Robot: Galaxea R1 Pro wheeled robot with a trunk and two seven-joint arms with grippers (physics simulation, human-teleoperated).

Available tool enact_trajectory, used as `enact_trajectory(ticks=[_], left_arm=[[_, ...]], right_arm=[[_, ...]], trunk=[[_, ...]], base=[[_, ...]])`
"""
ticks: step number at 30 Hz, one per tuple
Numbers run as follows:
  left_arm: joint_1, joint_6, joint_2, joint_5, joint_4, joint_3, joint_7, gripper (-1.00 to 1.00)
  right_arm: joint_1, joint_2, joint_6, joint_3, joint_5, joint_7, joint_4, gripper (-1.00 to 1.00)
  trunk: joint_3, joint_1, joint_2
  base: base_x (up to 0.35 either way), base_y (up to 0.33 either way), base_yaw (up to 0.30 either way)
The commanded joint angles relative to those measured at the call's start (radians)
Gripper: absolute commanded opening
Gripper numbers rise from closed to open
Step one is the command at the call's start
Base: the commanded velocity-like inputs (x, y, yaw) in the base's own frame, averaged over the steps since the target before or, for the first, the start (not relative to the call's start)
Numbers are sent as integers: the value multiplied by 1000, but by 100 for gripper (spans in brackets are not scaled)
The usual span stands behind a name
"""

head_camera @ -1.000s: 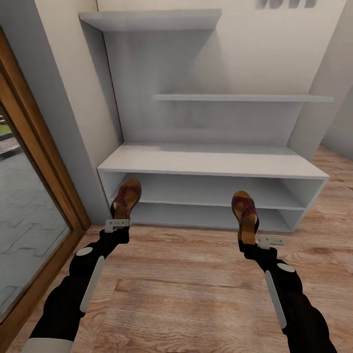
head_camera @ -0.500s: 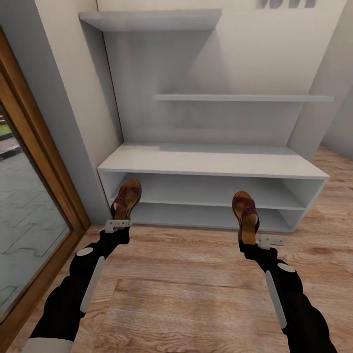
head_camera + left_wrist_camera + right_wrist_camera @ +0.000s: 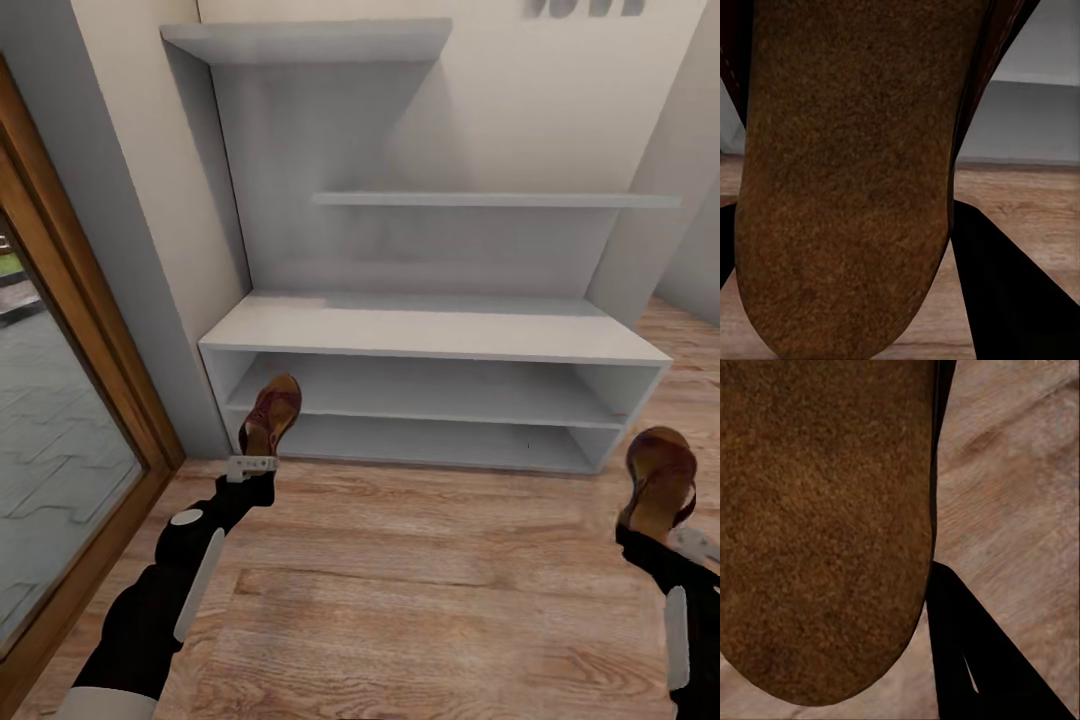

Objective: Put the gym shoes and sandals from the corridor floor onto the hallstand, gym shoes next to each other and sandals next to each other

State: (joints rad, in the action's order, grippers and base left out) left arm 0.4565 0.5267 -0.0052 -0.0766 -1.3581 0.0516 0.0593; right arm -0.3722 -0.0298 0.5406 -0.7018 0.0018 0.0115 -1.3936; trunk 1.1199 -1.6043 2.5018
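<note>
The left claw point(image 3: 252, 466) is clamped on the heel of a dark brown leather sandal with woven straps point(image 3: 271, 412). It holds the sandal up off the floor, toe pointing at the left end of the rack's upper opening. From the left wrist camera, the tan-brown footbed of this sandal point(image 3: 847, 172) is right in front, with the grey rack behind it.

The right claw point(image 3: 668, 536) grips the heel of the other brown sandal point(image 3: 660, 480). This one is out to the right, past the rack's right end and over the floor. The right wrist camera looks along its fuzzy brown footbed point(image 3: 821, 525) with floor planks beside it.

So both sandals are picked up, but neither one is on the rack yet. I think the left sandal is close to going in, and the right one has farther to go. They also need to end up side by side. The white gym shoes are not on the rack, so they are left to do too.

The light grey, low, wide shoe rack point(image 3: 430, 333) has two open shelves, a flat top and two wall shelves above. The light brown wood-plank floor point(image 3: 420, 590) lies in front of it. A wood-framed glass door point(image 3: 60, 420) stands on the left.
</note>
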Motion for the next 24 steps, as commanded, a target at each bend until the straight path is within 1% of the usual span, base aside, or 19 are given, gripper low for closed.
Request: enact_trajectory(ticks=[1, 2, 3, 4, 5, 6, 7, 8, 9, 10, 11, 12, 13, 14, 16, 19, 21, 23, 24], left_arm=[[1, 6, 0, -6, -1, 0, 2, -100], [1, 7, -1, -6, 0, 0, 2, -100], [1, 7, -2, -6, 2, 0, 2, -100], [1, 7, -6, -6, 4, 0, 2, -100], [1, 7, -8, -6, 6, 0, 2, -100], [1, 7, -13, -5, 11, 0, 1, -100], [1, 7, -20, -4, 23, 0, 0, -100], [1, 7, -28, -1, 49, -1, -1, -100], [1, 7, -29, -1, 57, -1, -1, -100], [1, 7, -31, 0, 69, -2, -2, -100], [1, 7, -32, 0, 73, -2, -2, -100], [1, 7, -33, 1, 80, -2, -3, -100], [1, 7, -33, 1, 82, -2, -3, -100], [1, 7, -34, 1, 87, -2, -3, -100], [1, 6, -34, 1, 98, -2, -4, -100], [1, 4, -35, 1, 125, -1, -5, -100], [1, 4, -36, 2, 128, -1, -5, -100], [3, 4, -35, 6, 131, -2, -6, -100], [3, 4, -35, 7, 132, -3, -7, -100]], right_arm=[[-1, -9, 7, -44, -13, -1, -1, -100], [-1, -39, 8, -166, -10, 0, -1, -100], [-1, -76, 9, -261, -8, 0, -1, -100], [-1, -103, 10, -314, -7, 0, -1, -100], [-1, -117, 10, -337, -7, 0, -1, -100], [-1, -145, 10, -380, -6, 1, -1, -100], [-1, -180, 10, -426, -5, 1, -1, -100], [-1, -239, 11, -494, -3, 1, -2, -100], [-1, -255, 12, -510, -3, 0, -2, -100], [-1, -288, 16, -541, -2, 0, -2, -100], [-1, -304, 22, -556, -2, 0, -2, -100], [-1, -334, 41, -582, -1, 0, -2, -100], [-1, -347, 55, -592, -1, 0, -2, -100], [-1, -369, 90, -609, 3, -1, -2, -100], [-1, -390, 150, -623, 20, -1, -2, -100], [-1, -406, 240, -633, 98, -1, -2, -100], [-1, -408, 253, -635, 129, -1, -2, -100], [-1, -411, 273, -637, 186, -1, -2, -100], [-1, -412, 274, -637, 191, -1, -2, -100]], trunk=[[1, 0, 0], [1, 0, 0], [1, 0, 0], [1, 0, 0], [1, 0, 0], [1, 0, 0], [1, 0, 0], [1, 0, 0], [1, 0, 0], [1, 0, 0], [1, 0, 0], [1, 0, 0], [1, 0, 0], [1, 0, 0], [1, 0, 0], [1, 0, 0], [1, 0, 0], [1, 0, 0], [1, 0, 0]], base=[[0, 0, 0], [0, 0, 0], [0, 0, 0], [0, 0, 0], [0, 0, 0], [0, 0, 0], [0, 0, 0], [0, 0, 0], [0, 0, 0], [0, 0, 0], [0, 0, 0], [0, 0, 0], [0, 0, 0], [0, 0, 0], [0, 0, 0], [0, 0, 0], [0, 0, 0], [0, 0, 0], [0, 0, 0]])
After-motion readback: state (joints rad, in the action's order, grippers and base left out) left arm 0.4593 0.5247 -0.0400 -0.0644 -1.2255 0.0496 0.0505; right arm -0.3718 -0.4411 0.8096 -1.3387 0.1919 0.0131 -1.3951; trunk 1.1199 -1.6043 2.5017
